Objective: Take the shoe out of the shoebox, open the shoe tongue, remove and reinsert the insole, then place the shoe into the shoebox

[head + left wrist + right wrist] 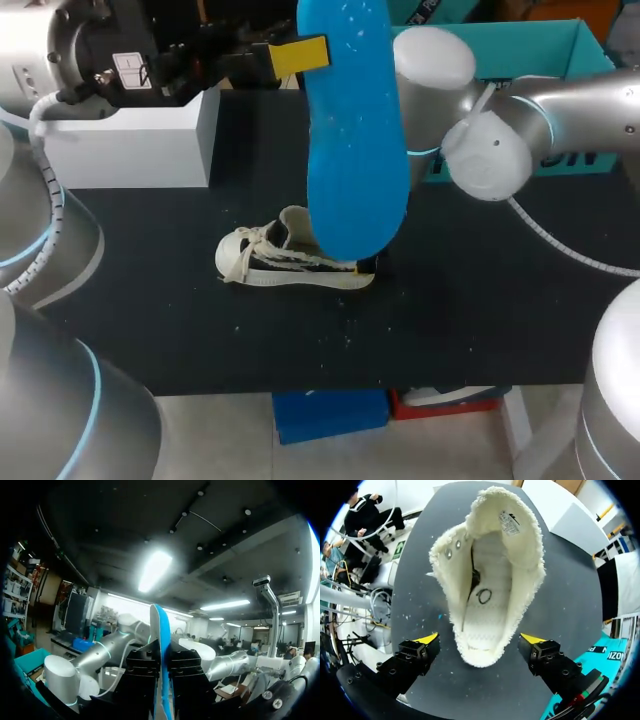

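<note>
shoe [285,262] sits out on the black table [480,300], near its middle, toe toward my left side and heel toward my right. seen from my right wrist, its mouth gapes wide, the tongue [507,522] laid forward and the pale fleecy lining bare all the way down inside. my right gripper [480,639] hangs over the heel end with its fingers spread well apart, one yellow tip on either side of the heel and neither touching it. my left gripper [162,677] is raised high above the table and clamped on the blue insole [355,150], which i hold by one end; in the left wrist view it stands edge-on between my two black fingers [142,667]. from the head view the insole hangs long and flat, its lower end in front of the shoe's heel. the teal shoebox [520,45] stands at the far right of the table behind my right arm, well apart from the shoe. a white box [130,135] stands at the far left.
</note>
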`<state>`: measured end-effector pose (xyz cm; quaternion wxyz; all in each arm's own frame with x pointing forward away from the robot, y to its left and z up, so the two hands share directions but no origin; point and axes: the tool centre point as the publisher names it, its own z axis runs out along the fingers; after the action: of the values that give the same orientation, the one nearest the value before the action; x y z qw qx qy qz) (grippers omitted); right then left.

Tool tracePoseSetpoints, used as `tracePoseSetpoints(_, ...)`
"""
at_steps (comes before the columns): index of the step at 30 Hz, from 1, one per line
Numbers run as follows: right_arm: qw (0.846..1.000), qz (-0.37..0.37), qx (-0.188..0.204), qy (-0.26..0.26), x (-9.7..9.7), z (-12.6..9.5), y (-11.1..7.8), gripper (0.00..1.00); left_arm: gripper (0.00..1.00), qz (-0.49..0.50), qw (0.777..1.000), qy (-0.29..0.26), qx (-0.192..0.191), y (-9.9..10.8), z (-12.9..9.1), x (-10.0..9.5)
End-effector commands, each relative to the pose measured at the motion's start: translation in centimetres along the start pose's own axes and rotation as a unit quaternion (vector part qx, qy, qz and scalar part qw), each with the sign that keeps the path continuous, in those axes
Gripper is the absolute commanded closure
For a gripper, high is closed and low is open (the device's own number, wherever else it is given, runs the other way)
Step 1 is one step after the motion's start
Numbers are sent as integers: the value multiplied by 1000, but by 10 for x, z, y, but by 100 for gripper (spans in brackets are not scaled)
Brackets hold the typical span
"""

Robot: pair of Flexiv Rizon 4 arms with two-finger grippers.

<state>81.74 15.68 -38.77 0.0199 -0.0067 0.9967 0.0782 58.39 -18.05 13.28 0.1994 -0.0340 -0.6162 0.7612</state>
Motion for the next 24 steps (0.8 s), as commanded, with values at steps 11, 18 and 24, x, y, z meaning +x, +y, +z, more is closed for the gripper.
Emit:
tracePoseSetpoints(11,994,4,110,10,1,3,2,0,100,0,1000,-1,0,0,2,-1)
tracePoseSetpoints(18,998,18,66,3,3,3,1,0,100,0,1000,-1,0,0,2,-1)
tracePoseSetpoints(24,1000,26,7,-7,3,-1,-1,0,100,0,1000,-1,0,0,2,-1)
